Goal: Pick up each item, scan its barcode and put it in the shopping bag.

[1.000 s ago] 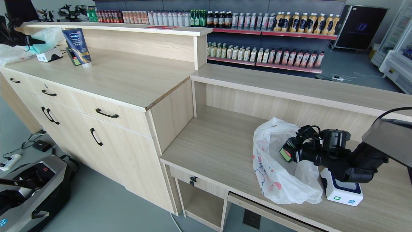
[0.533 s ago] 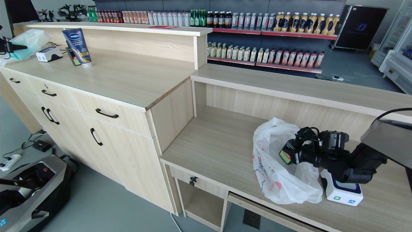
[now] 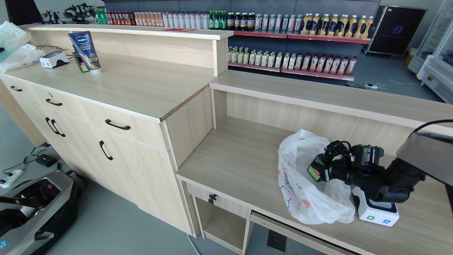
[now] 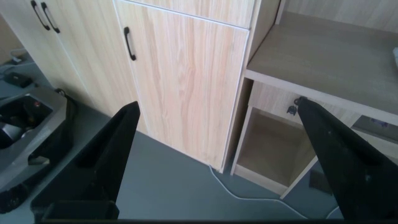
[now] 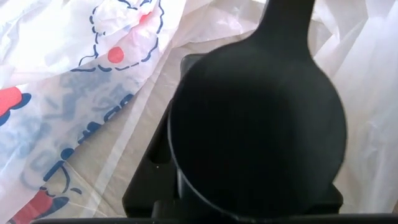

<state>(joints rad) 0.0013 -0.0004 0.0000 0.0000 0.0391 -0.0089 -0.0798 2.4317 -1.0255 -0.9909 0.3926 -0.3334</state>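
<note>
Right gripper slightly lower in shopping bag — grip unclear; left gripper agape, empty

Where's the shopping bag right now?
In the head view, the shopping bag sits on the lower counter at the right, beside the white scanner.

The tall counter carries a blue tube toward its 10 o'clock corner, with a white scanner at the tube's 9 o'clock. The low desk bears a bag, with a white box just beside it at 3 o'clock.
</note>
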